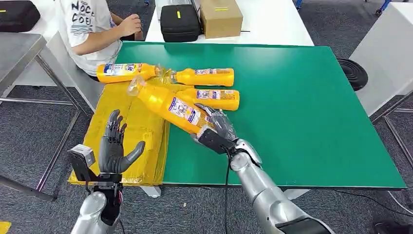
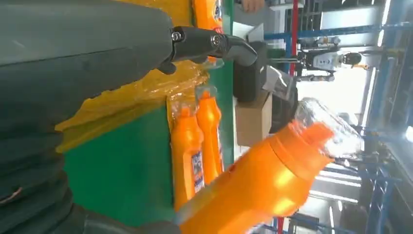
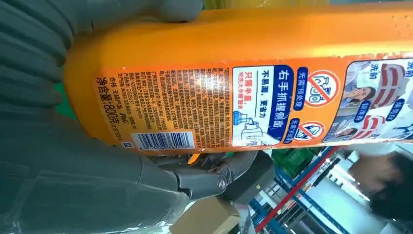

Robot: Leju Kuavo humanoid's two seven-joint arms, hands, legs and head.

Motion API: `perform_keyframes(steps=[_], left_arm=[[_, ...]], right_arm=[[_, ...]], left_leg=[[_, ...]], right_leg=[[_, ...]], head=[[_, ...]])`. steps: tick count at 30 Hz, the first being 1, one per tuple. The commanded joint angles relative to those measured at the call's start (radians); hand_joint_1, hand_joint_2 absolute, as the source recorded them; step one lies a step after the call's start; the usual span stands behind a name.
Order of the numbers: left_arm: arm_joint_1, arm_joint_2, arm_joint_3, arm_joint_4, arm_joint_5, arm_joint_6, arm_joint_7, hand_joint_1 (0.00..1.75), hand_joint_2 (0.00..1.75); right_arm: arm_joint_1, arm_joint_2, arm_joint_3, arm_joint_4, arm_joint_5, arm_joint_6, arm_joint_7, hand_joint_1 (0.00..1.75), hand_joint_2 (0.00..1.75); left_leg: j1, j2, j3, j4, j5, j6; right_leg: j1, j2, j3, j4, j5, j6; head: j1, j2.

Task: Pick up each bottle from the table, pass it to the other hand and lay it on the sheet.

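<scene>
Nearest me, the left hand (image 1: 113,146) waits with fingers spread, holding nothing. Across from it the right hand (image 1: 217,127) grips the orange bottle's (image 1: 170,105) base, raised aslant over the yellow sheet (image 1: 131,141) — probably heavy, stiff, glossy-slick; best taken mid-body.

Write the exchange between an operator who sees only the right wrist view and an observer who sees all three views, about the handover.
Operator: My view is mostly a bottle label. Is the other hand ready to take it?
Observer: The left hand is raised over the yellow sheet, fingers apart, holding nothing.
Operator: Which way does my bottle point?
Observer: The right hand grips the held bottle at its base, and its clear cap points toward the sheet's far end.
</scene>
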Motion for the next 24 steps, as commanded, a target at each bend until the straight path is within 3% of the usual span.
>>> perform_keyframes(steps=[1,11,24], left_arm=[[-0.076,0.031,-0.057,0.092,0.041,-0.079,0.032,0.0,1.75],[-0.105,0.029,-0.074,0.141,0.037,-0.086,0.06,0.0,1.75],[-0.11,0.032,-0.065,0.174,0.106,-0.15,0.084,0.0,1.75]], right_arm=[[-0.024,0.017,0.075,0.067,-0.012,0.069,-0.018,1.75,1.75],[0.018,0.064,0.278,0.01,0.045,0.086,-0.018,1.75,1.75],[0.031,0.051,0.37,0.036,0.047,0.083,0.014,1.75,1.75]], left_leg=[[0.0,0.0,0.005,-0.001,-0.002,0.0],[0.001,0.001,0.006,-0.001,-0.003,0.0],[0.001,-0.001,0.007,-0.001,-0.003,-0.001]], right_leg=[[0.001,-0.002,0.006,-0.001,-0.002,-0.002],[0.001,-0.001,0.006,-0.001,-0.002,-0.003],[0.001,-0.003,0.007,-0.001,-0.003,-0.003]], head=[[0.0,0.0],[0.0,0.0],[0.0,0.0]])
